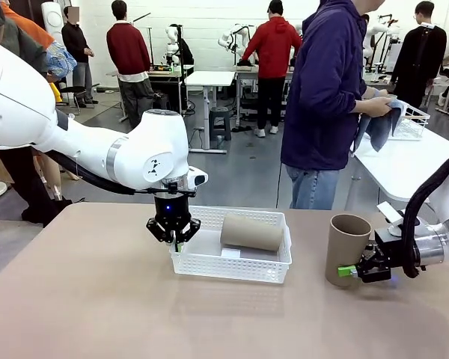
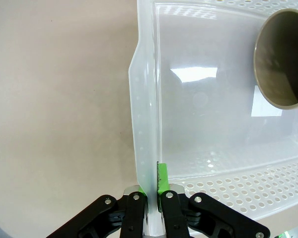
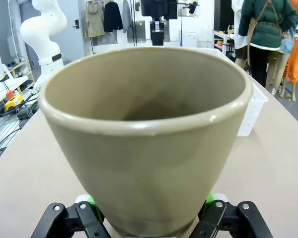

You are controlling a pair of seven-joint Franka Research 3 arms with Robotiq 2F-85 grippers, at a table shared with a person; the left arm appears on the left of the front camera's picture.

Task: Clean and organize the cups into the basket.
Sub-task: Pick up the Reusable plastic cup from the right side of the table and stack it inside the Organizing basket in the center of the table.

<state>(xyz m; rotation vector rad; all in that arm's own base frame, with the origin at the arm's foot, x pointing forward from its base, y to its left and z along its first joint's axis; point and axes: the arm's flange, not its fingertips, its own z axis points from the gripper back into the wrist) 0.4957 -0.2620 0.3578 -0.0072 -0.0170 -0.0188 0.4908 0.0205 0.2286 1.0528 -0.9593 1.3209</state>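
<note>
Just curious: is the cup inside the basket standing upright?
No, the tan cup lies on its side in the white basket.

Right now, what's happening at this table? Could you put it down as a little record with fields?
left pincer: shut on the rim of the white lattice basket, at its left end
right pincer: shut on the upright tan cup, low on its side
in the basket: second tan cup, lying on its side
person: stands at the far side, holding a blue cloth
</note>
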